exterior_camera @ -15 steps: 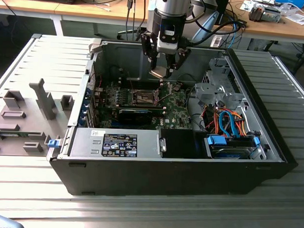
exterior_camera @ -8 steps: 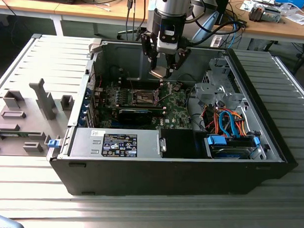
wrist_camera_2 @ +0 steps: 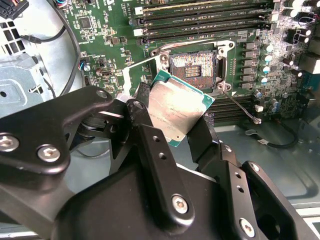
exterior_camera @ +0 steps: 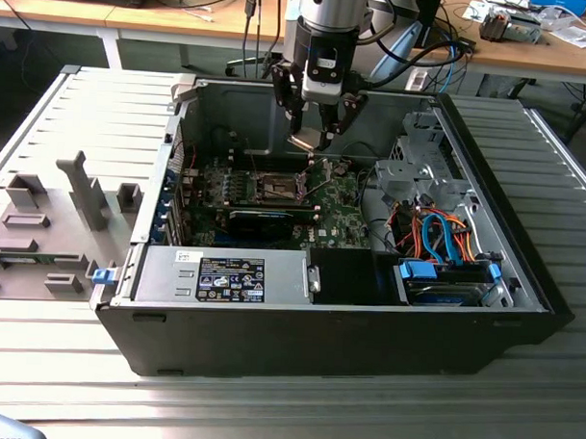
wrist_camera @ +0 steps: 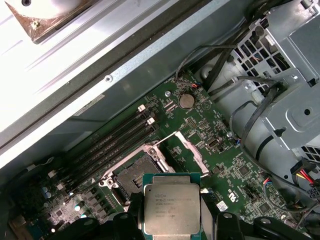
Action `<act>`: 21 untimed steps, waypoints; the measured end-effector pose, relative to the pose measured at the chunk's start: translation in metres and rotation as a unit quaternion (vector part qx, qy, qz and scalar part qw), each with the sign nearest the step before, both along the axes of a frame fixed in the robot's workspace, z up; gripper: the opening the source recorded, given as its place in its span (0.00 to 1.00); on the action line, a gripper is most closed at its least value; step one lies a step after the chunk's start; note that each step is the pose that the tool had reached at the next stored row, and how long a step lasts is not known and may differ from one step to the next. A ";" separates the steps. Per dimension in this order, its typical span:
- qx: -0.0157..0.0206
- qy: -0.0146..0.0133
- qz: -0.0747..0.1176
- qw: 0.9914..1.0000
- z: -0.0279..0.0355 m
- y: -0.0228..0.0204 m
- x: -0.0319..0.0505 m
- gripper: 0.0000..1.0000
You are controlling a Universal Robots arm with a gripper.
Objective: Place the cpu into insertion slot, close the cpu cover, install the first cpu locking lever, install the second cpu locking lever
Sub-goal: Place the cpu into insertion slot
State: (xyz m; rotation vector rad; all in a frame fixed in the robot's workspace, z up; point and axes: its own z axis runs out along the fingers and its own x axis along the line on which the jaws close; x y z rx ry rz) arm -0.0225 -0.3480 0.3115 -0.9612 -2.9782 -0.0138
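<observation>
Pinching the cpu [wrist_camera_2: 177, 107] by two opposite edges with the tool [wrist_camera_2: 172, 119], a linkage of matte black metal bars studded with bright screw heads. Holding the plate tilted in the air above the motherboard [wrist_camera_2: 100, 40], near the insertion slot [wrist_camera_2: 192, 65] but not in it. Showing, in both wrist views, a thin square: a brushed, pale silver lid with rounded corners and faint print, seated on a teal-green border. Appearing in the exterior view as a small pale chip [exterior_camera: 305, 140] in the tool [exterior_camera: 308, 138], high inside the open computer case [exterior_camera: 318, 336].

Leaving the insertion slot bare: a square well with a dark brownish, finely dotted floor and a dark metal rim. Hanging clear of the cpu cover [wrist_camera: 191, 152], a thin metal frame with an open window, swung up beside the slot in the first wrist view. Clearing also a thin wire locking lever [wrist_camera_2: 240, 106] jutting from the slot's corner.

Sharing the glossy green board with long black memory rails [wrist_camera_2: 200, 22], rows of silver-topped capacitors [wrist_camera_2: 267, 50] and a round coin cell [wrist_camera: 186, 101]. Crowding the case in the exterior view: a long black card [exterior_camera: 259, 221] just beside the slot, a large grey labelled box [exterior_camera: 224, 275] along the near wall, a perforated grey drive cage [exterior_camera: 420, 176] with orange and blue cables [exterior_camera: 437, 234] at the exterior view's right. Resting on a ribbed grey counter [exterior_camera: 75, 385].
</observation>
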 end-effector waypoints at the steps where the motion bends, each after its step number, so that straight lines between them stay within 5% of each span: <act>1: 0.000 0.000 0.000 1.000 0.0000 0.0000 0.0000 0.55; 21: 0.000 0.000 -0.004 1.000 -0.0001 0.0000 0.0000 0.55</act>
